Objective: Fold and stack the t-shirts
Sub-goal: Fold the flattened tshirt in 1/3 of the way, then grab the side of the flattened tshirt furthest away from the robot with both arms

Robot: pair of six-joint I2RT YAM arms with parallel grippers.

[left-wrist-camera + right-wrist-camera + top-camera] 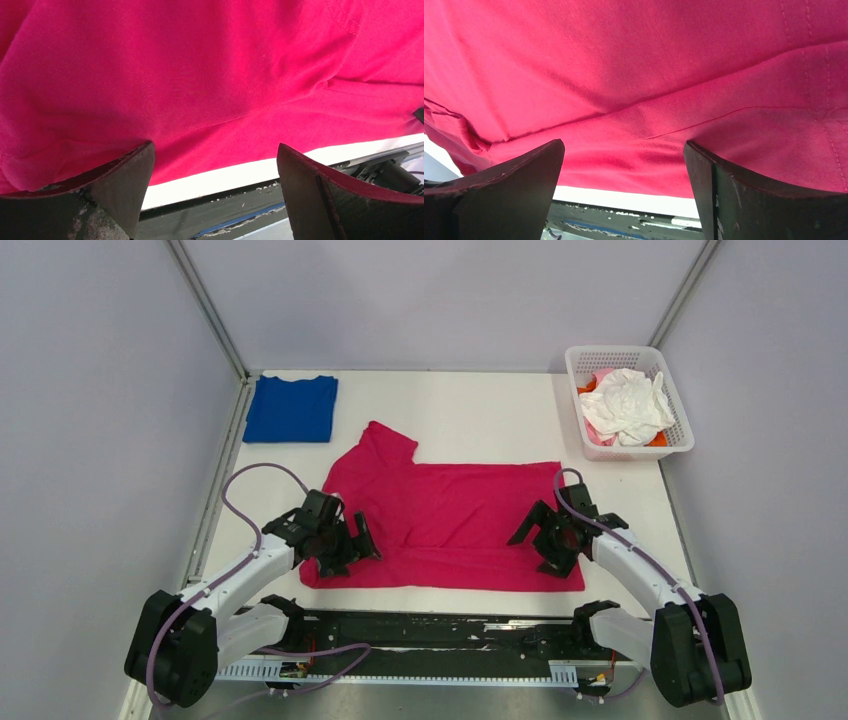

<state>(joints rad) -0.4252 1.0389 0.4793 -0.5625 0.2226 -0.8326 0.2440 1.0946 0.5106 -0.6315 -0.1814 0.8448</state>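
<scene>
While the magenta shirt (450,525) is spread flat in the middle of the white tabletop (470,410), it is flanked at its near corners by both claws. One sleeve (388,445) is seen sticking out at the far left of the shirt; the rest forms a rough rectangle, its near edge lying close to the near edge of the tabletop.

The left claw (350,545) is held low over the near left corner of the shirt, and in its wrist view the left claw (215,150) is shown with its fingers (125,172) spread wide apart, nothing being clamped between them. The right claw (535,540) is held over the near right corner; in its own view the right claw (624,147) is likewise shown spread, with only the cloth seen beyond the gap. Whether the fingertips touch the cloth cannot be told. A folded layer with a stitched hem is seen crossing both wrist views.

A blue shirt (291,408) is laid folded at the far left corner of the tabletop, well apart from the magenta one. At the far right a white lattice basket (574,365) is placed, in which a crumpled white shirt (625,405) is piled on top of orange cloth (657,439) and pale pink cloth (600,437).
</scene>
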